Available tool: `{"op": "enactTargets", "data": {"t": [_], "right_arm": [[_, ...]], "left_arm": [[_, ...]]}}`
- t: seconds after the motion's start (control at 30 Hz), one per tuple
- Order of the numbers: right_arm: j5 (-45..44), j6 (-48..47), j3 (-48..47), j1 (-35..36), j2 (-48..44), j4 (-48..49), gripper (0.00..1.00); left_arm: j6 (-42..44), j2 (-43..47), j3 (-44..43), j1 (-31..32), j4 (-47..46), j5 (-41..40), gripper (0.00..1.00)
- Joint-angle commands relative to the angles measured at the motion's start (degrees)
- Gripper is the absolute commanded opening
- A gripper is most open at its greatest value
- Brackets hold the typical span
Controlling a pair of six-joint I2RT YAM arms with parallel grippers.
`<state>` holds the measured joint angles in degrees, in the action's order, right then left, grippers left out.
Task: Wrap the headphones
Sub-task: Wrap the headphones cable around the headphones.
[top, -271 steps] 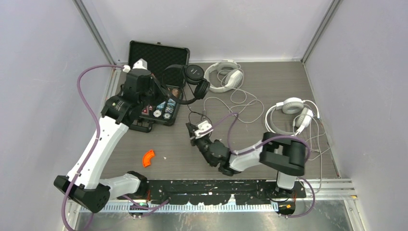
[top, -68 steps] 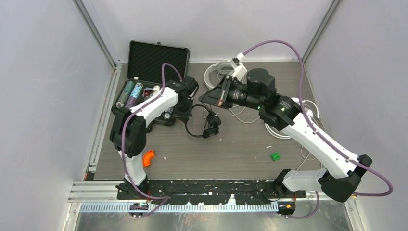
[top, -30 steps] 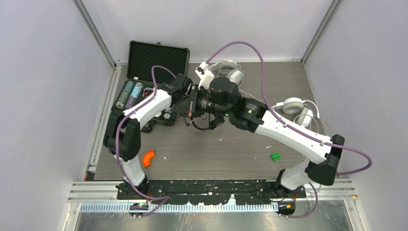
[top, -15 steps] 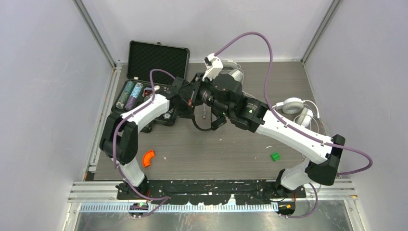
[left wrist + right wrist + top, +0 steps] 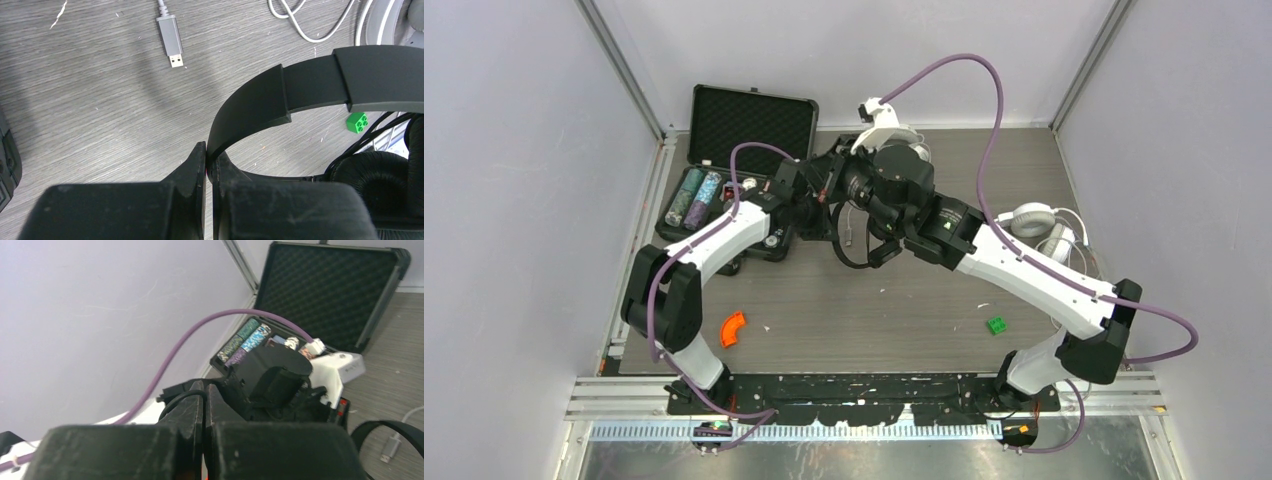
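While your left gripper (image 5: 208, 150) is pressed shut on the black headphones (image 5: 305, 85), it pinches the smooth, matte plastic headband (image 5: 250, 107) near its lower end. A wrinkled leatherette ear pad (image 5: 375, 175) sits at the lower right of that view. Your right gripper (image 5: 204, 388) has its fingers together on the thin black cord (image 5: 175, 400), which curves out to the left of the fingertips. From above, the headphones hang between the two wrists at the upper middle of the frame, just right of the case (image 5: 754, 120) and over the grey wood-grain table (image 5: 904, 310). Nine seconds ago they were held up over the edge of the case. About two seconds ago your arms were well apart with the headset low between them, and in the last half second the right wrist has climbed toward the top of the frame. A grey USB plug (image 5: 170, 35) and pale cords (image 5: 300, 27) lie on the boards. One padded white headset (image 5: 1031, 219) rests at the right, a green block (image 5: 997, 324) at the lower right and a curved orange piece (image 5: 733, 328) at the lower left. The hard black case stands open, its lid lined with egg-crate foam, and its tray holds glittery tubes (image 5: 245, 340) in teal, blue and purple, plus small items too tiny to name.
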<state>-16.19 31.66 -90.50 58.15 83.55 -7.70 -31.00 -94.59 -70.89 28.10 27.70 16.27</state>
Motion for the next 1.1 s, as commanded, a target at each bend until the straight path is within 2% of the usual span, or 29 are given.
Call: {"op": "enactTargets", "data": {"t": [0.0, 0.13, 0.3, 0.63, 1.07], "right_arm": [[4.0, -0.7, -6.9, 0.0, 2.2, 0.2, 0.0], [10.9, 0.6, -11.4, 0.0, 5.8, -2.5, 0.0], [17.7, 1.4, -11.2, 0.9, 7.5, -3.6, 0.0], [22.1, -2.3, -10.0, 7.0, 7.7, -8.9, 0.0], [20.8, -2.8, 3.7, 11.4, -0.7, -9.3, 0.0]], "left_arm": [[0.1, 1.8, -0.5, -0.1, -4.2, 3.0, 0.0], [-0.6, 0.4, -1.7, -0.1, -3.2, 3.1, 0.0], [-2.5, -0.7, -4.1, -0.2, -0.6, 2.8, 0.0], [-10.2, -4.4, -9.3, -2.2, 2.5, 5.5, 0.0], [-17.7, -4.1, -11.3, -6.3, 1.7, 10.9, 0.0]]}}
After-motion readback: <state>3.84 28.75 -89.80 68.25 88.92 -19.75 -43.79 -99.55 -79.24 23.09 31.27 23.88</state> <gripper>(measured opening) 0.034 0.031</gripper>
